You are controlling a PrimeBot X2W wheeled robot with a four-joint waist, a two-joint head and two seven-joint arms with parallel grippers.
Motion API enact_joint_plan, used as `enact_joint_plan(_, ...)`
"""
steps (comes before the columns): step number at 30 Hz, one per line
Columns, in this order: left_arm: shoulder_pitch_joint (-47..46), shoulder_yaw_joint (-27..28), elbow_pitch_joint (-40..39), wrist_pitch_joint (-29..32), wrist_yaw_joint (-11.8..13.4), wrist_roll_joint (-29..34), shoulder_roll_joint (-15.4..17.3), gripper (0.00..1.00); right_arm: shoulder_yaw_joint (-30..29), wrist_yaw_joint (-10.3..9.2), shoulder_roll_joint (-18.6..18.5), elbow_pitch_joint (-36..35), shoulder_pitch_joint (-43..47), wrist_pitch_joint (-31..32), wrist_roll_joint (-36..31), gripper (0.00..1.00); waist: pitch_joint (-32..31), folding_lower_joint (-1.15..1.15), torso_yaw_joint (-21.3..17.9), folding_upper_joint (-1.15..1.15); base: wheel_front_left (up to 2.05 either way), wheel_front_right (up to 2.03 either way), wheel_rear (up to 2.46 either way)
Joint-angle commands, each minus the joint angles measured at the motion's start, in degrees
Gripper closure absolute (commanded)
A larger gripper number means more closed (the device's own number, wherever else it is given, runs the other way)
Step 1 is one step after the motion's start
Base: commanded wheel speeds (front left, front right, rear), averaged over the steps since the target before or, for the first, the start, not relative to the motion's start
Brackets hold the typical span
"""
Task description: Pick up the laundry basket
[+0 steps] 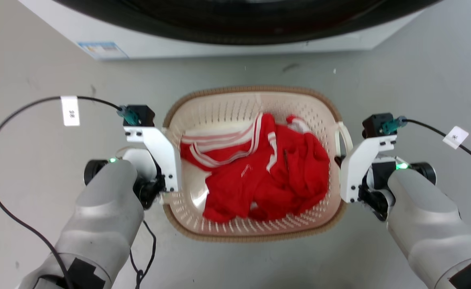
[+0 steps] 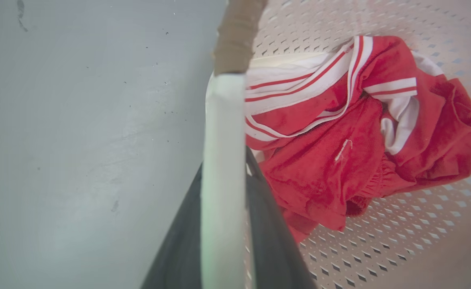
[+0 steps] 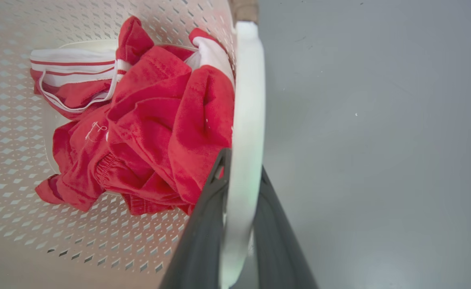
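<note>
My left hand (image 2: 225,160) is clamped on the left loop handle (image 2: 223,120), with a dark finger on each side of the white strap. My right hand (image 3: 243,162) grips the right loop handle (image 3: 249,80) the same way; I judge that a hold on both sides is meant to keep the load level as it rises. The laundry basket (image 1: 255,89) sits between my two hands, its brown rim just inside each. A red garment with white stripes (image 1: 259,176) is bunched on its bottom. In the head view white brackets cover my fingers, so the grip can be read only from the wrist views, where each handle's lower end is cut off. I cannot tell whether the base is off the floor (image 1: 38,60). Farther out, past both hands, stands the washer (image 1: 235,44), its top cropped and its blue label (image 1: 102,49) too small to read
</note>
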Motion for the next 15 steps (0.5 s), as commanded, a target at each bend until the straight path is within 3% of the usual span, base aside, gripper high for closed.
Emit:
enact_joint_plan(1,1.0,-0.5,-0.6,0.8,-0.4,-0.7,-0.7,1.00,0.6,0.14,0.0,-0.5,1.0,0.8,0.5,1.00,-7.0,0.00,0.8,0.00,0.00,0.00,0.00)
enact_joint_plan(15,7.3,-5.7,-2.1,13.9,-0.5,-10.7,0.6,1.00,4.9,0.14,-2.3,-2.1,4.9,16.3,9.3,1.00,-26.5,0.00,0.9,0.00,0.00,0.00,0.00)
